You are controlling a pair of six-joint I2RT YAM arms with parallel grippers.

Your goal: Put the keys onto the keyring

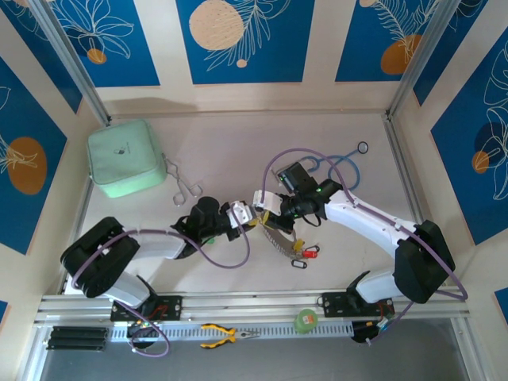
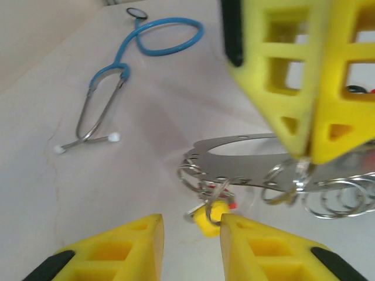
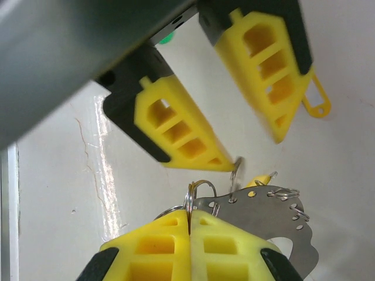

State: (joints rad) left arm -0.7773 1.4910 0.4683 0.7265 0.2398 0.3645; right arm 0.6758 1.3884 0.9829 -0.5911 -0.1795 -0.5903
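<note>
The keyring [image 2: 234, 172] is a flat silvery crescent plate with holes, carrying several split rings. It hangs just above the table [image 1: 238, 151] between the two arms. My right gripper [image 3: 189, 213] is shut on one split ring [image 3: 199, 190] at the plate's edge [image 3: 275, 216]. My left gripper [image 2: 190, 246] faces it with its jaws apart. A key's yellow tag [image 2: 210, 221] hangs from a ring just past the left gripper's right fingertip [image 2: 234, 225]. Another yellow tag [image 3: 316, 102] lies behind the left fingers [image 3: 181, 137]. Keys with a red tag [image 1: 311, 252] and a black tag [image 1: 298, 263] lie on the table beside the plate [image 1: 278, 238].
A blue stethoscope [image 1: 341, 163] lies behind the right arm. A mint-green pouch [image 1: 125, 159] and metal forceps [image 1: 184, 186] sit at the back left. Yellow-handled pliers [image 1: 226, 335] and a green tape roll [image 1: 305, 320] rest on the front rail.
</note>
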